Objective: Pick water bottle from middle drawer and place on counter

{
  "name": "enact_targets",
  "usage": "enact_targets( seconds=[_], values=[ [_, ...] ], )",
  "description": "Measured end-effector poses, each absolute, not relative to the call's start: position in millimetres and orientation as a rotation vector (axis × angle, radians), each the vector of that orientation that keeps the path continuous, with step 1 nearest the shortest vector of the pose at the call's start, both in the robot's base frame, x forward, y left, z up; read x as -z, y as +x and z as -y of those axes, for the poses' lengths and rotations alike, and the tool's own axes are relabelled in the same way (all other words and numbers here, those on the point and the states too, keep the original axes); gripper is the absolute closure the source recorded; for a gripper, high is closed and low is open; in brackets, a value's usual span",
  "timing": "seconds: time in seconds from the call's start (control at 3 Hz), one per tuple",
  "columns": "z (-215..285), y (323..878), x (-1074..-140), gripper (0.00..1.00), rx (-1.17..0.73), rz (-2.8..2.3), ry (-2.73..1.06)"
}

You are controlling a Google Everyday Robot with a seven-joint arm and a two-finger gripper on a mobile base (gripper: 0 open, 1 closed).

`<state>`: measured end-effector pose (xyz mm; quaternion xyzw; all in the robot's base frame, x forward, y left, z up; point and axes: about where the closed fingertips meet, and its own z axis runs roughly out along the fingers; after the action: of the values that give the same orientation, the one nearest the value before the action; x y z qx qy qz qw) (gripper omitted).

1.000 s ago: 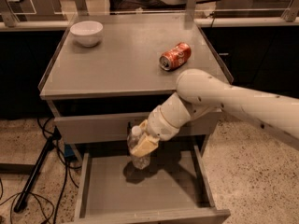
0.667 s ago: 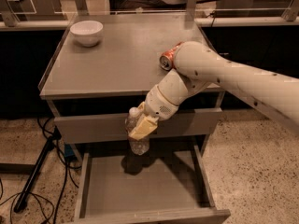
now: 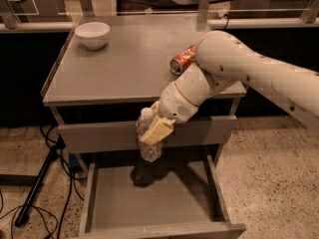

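Sitting on the table [image 3: 114,78], back left, is a white bowl [image 3: 92,34]. Centre, the hand [image 3: 153,132] grips the water bottle [image 3: 150,152], cap up, above the open middle drawer [image 3: 159,203], just below the table's front edge. Rightward, a soda can [image 3: 183,59] lies on the table.

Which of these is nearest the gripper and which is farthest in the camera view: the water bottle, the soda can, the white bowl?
The gripper hangs above the open middle drawer, in front of the cabinet.
1. water bottle: clamped in the gripper itself.
2. soda can: lying on the counter, right side.
3. white bowl: at the counter's back left corner.
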<state>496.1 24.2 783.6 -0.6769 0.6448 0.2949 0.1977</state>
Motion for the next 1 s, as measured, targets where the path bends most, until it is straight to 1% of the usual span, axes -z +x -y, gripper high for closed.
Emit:
enact_targets(
  seconds=[0.67, 1.0],
  values=[
    [-27, 498, -782, 1.00, -0.871, -1.791, -1.911],
    [-20, 508, -806, 1.00, -0.841, -1.789, -1.926]
  ],
)
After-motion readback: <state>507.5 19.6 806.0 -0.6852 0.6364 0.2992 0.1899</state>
